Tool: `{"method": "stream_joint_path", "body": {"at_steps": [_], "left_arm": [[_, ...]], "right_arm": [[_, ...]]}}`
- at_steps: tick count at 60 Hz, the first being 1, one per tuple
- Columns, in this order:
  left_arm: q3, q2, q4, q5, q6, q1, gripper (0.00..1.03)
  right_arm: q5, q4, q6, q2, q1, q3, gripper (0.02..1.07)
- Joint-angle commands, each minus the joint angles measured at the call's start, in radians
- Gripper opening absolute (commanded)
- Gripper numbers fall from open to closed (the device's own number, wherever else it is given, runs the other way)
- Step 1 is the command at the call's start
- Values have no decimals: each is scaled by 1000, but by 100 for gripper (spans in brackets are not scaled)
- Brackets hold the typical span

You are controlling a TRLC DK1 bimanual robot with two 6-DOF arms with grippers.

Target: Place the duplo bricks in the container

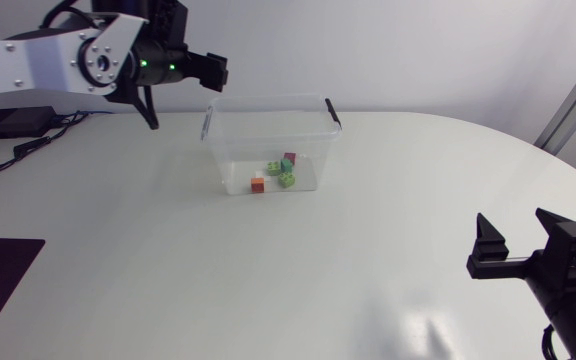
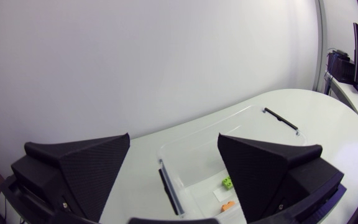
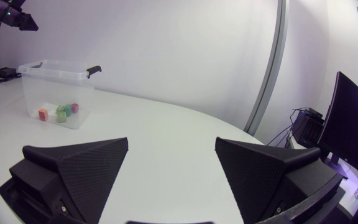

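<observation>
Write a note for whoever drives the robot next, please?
Left gripper: open, empty, raised beside the container.
Right gripper: open, empty, far from the container.
Bricks: five seen, all inside the container.
Done: every brick in view is in.
Left: probably nothing; no brick shows on the table.

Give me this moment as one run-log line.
duplo bricks: inside container | left gripper: open, empty, raised beside container | right gripper: open, empty, far from container
</observation>
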Motion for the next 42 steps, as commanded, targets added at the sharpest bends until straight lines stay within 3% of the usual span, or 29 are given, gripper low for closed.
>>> {"method": "stream_joint_path", "body": {"at_steps": [1,25,42], "left_arm": [[-98,-104,35,-8,41,21,100],[-492,-511,139,-8,106,96,100],[-659,-705,142,7,138,136,100]], "right_arm": [[10,-13,-13,-39,-5,-26,103],[30,-171,-30,-267,-8,-55,103],[43,-207,-33,-318,-13,-61,103]]}}
